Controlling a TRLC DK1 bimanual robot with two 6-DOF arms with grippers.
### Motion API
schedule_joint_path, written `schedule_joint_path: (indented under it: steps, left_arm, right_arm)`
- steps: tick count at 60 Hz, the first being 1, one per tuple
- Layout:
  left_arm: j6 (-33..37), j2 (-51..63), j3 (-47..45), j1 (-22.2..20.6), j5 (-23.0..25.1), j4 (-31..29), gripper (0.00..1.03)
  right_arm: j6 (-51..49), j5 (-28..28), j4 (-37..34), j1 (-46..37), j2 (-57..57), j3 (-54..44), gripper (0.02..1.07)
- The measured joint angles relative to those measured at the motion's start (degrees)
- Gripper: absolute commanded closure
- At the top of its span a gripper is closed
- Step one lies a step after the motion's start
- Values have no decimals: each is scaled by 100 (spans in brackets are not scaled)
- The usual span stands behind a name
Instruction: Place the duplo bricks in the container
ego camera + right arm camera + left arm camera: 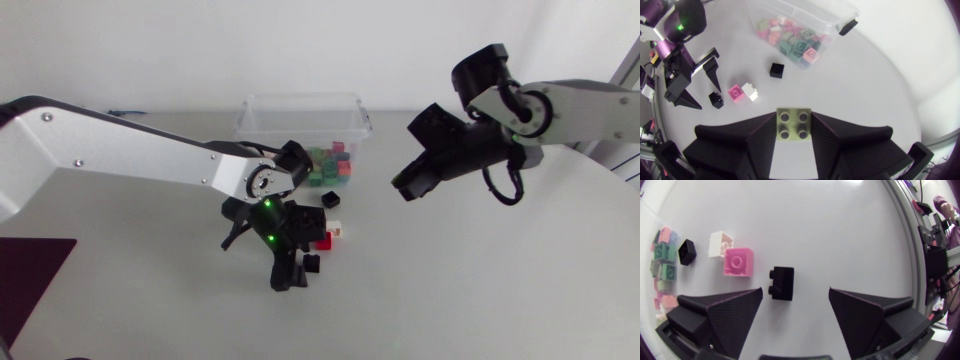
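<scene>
My right gripper (794, 131) is shut on a pale green duplo brick (794, 124) and hangs above the table, to the right of the clear container (300, 112), where the right gripper (403, 188) shows in the head view. The container (805, 20) holds several pink and green bricks (330, 165). My left gripper (795, 315) stands open over the table with a black brick (781, 283) just ahead of it, between the lines of its fingers and untouched. Beside that lie a pink brick (738, 261), a white brick (720, 244) and a second black brick (687, 251).
The loose bricks lie in a small group in front of the container: black (311, 263), pink (323, 240), white (338, 230) and black (331, 199). A dark purple mat (30, 280) lies at the table's left edge.
</scene>
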Motion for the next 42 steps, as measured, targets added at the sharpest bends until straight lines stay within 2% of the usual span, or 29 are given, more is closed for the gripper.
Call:
schedule_joint_path:
  steps: [9,15,18,22,29,42]
  left_arm:
    - [-2,203,256,-153,-118,-2,18]
    - [-2,361,334,-177,-146,-2,30]
    - [-2,396,337,-177,-149,-7,42]
    - [-4,417,354,-177,-149,-20,53]
    - [-9,426,385,-177,-149,-42,85]
    - [-46,426,389,-177,-153,-131,88]
  right_arm:
    - [-15,-140,-177,-129,-186,74,78]
    - [-13,-184,-219,-129,-230,168,78]
    - [-11,-223,-225,-129,-236,262,78]
    - [-4,-262,-234,-129,-236,404,78]
    - [33,-306,-232,-129,-236,697,78]
    - [247,-417,-9,-129,-149,1084,78]
